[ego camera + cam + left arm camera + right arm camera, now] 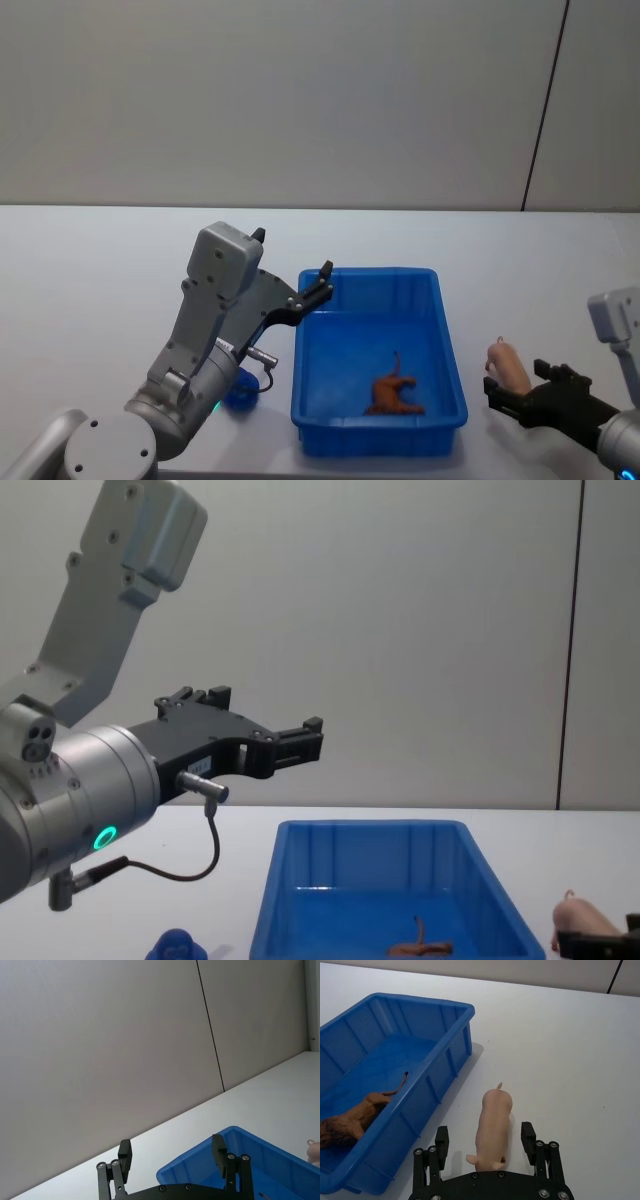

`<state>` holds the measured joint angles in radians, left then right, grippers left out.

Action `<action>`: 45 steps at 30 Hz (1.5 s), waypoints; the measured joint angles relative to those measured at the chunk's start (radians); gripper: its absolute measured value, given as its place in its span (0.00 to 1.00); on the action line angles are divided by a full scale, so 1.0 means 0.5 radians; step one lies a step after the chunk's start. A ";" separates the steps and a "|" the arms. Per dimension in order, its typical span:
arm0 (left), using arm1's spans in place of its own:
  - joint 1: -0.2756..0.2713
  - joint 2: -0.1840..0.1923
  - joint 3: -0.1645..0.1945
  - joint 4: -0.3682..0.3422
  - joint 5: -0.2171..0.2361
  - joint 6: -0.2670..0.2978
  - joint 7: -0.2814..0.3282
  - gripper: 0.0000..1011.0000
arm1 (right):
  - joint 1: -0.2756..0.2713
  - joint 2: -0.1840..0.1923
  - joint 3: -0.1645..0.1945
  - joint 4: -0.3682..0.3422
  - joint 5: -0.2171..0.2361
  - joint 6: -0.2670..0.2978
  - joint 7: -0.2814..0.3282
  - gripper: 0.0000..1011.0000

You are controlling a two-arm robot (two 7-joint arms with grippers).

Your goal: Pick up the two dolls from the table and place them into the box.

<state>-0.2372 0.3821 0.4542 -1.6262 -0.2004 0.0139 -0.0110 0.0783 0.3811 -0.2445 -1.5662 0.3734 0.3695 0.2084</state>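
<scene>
Close to the near edge of the flat white bench [100, 260], on its left side, sits a small lumpy dark-blue toy figure [240, 390]. It is just left of the big bright-blue plastic box [380, 272] and does not touch it. The grey left arm reaches over it, so part of the toy is hidden.

On the right side, also by the near edge, lies a small pale-pink toy pig [493, 1125] on the bench. It is near the box's right wall but apart from it. Its thin curly tail points to the far edge.

The right gripper [485, 1132] is low at the pig. Its jaws are wide apart, one black finger [442, 1136] on each side of the pig. A little gap shows on both sides, so the jaws do not squeeze the pig.

The box stands in the middle of the bench, near the near edge. An orange-brown toy animal [395, 395] lies on the box floor, at the near end.

The left gripper [171, 1144] is up in the air, by the far left corner of the box. Its jaws are wide apart and hold nothing.

Past the far edge of the bench is a plain grey wall [300, 100].
</scene>
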 joint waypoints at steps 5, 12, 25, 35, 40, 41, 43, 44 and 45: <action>0.000 0.000 0.000 0.000 0.000 0.000 0.000 0.99 | 0.021 -0.015 -0.006 0.035 -0.005 0.022 0.002 0.76; 0.000 0.000 0.000 0.000 0.000 0.000 0.000 0.99 | 0.045 -0.033 -0.010 0.076 -0.009 0.049 -0.017 0.57; 0.000 0.000 0.000 0.000 0.000 0.000 0.000 0.99 | 0.046 -0.036 -0.010 0.048 -0.047 0.024 -0.063 0.36; 0.000 0.000 0.000 0.000 0.000 0.000 0.000 0.99 | 0.031 -0.020 -0.008 -0.081 -0.123 -0.080 -0.077 0.36; 0.000 0.000 0.000 0.000 0.000 0.000 0.000 0.99 | 0.041 -0.020 -0.013 -0.143 -0.161 -0.114 -0.037 0.36; 0.000 0.000 0.000 0.000 0.000 0.000 0.000 0.99 | 0.048 -0.022 -0.017 -0.157 -0.172 -0.119 -0.017 0.36; 0.000 0.000 0.000 0.000 0.000 0.000 0.000 0.99 | 0.067 -0.031 -0.025 -0.175 -0.189 -0.119 0.023 0.36; 0.000 0.000 0.000 0.000 0.000 0.000 0.000 0.99 | 0.073 -0.034 -0.028 -0.179 -0.193 -0.118 0.037 0.36; 0.000 0.000 0.000 0.000 0.000 0.000 0.000 0.99 | 0.080 -0.039 -0.031 -0.181 -0.198 -0.115 0.050 0.36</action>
<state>-0.2372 0.3821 0.4542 -1.6262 -0.2004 0.0139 -0.0109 0.1182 0.3618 -0.2602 -1.6567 0.2746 0.3117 0.2336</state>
